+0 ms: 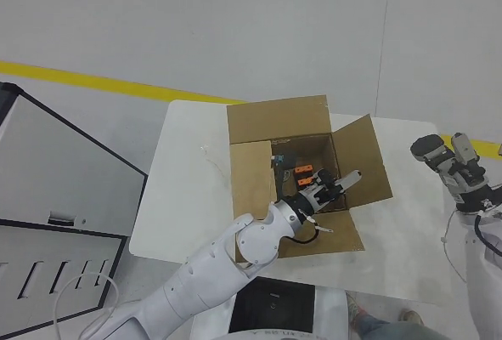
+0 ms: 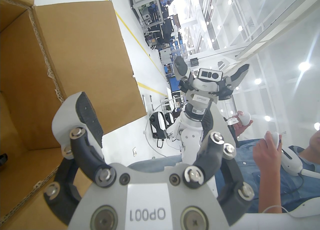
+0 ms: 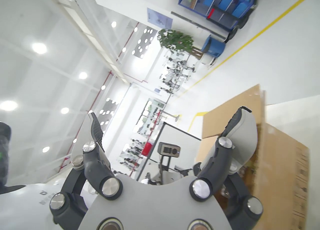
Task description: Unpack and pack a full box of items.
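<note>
An open cardboard box (image 1: 301, 170) stands on the white table (image 1: 187, 178) with its flaps folded out. Inside lie orange and dark items (image 1: 302, 174), packed close together. My left gripper (image 1: 339, 182) hangs over the box's inner right side, open, with nothing between its fingers. In the left wrist view the left gripper (image 2: 150, 116) stands open beside a box flap (image 2: 85, 65). My right gripper (image 1: 448, 150) is held up beyond the table's right edge, open and empty. The right wrist view has the right gripper (image 3: 170, 123) open, with the box (image 3: 277, 156) off to one side.
A grey cabinet (image 1: 55, 178) stands left of the table. A thin white cable (image 1: 214, 161) lies on the table left of the box. The left arm's forearm (image 1: 259, 242) crosses the box's near flap.
</note>
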